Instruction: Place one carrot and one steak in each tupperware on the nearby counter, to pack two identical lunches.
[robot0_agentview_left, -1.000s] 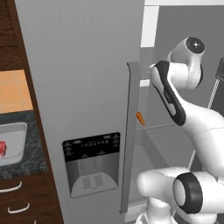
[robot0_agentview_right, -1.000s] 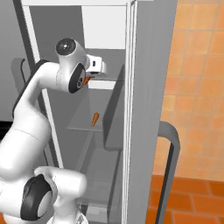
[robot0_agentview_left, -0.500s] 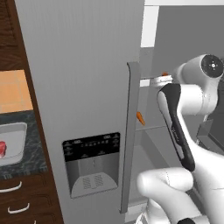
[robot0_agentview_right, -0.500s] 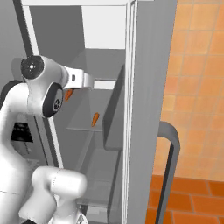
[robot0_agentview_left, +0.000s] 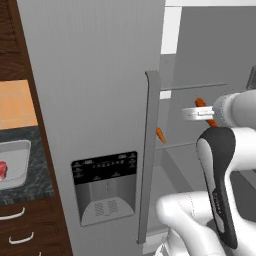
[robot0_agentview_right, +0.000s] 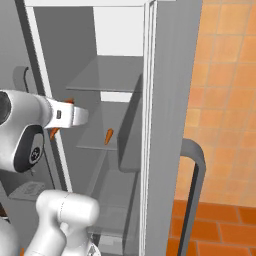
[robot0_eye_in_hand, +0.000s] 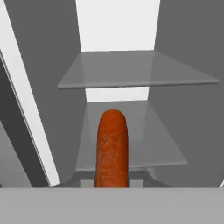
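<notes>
Left base view: the gripper (robot0_agentview_left: 200, 113) sits in front of the open fridge (robot0_agentview_left: 100, 100), and an orange carrot (robot0_agentview_left: 206, 111) pokes out above and below it. A second carrot (robot0_agentview_left: 160, 135) lies on a glass shelf (robot0_agentview_left: 172, 145) inside, just past the door handle (robot0_agentview_left: 147, 150). Far to the left, a grey tupperware (robot0_agentview_left: 15, 162) rests on the black worktop (robot0_agentview_left: 42, 175) with a steak (robot0_agentview_left: 3, 170) in it; no carrot is visible in that tray.

Right base view: the gripper (robot0_agentview_right: 75, 116) points into the fridge, orange carrot ends (robot0_agentview_right: 53, 133) showing beside it. The other carrot (robot0_agentview_right: 107, 136) lies apart on the shelf (robot0_agentview_right: 95, 145).

Hand view: the carrot (robot0_eye_in_hand: 112, 148) stands straight up from between the jaws, which are closed around its middle, with the shelves (robot0_eye_in_hand: 135, 70) beyond.

The step in hand looks like carrying this carrot out to a tray. To do it well, I would draw the hand straight back until the carrot clears the door edge, keep the grip firm since the stick is thin and held near its middle, then swing left and low over the tray with the steak before releasing.
</notes>
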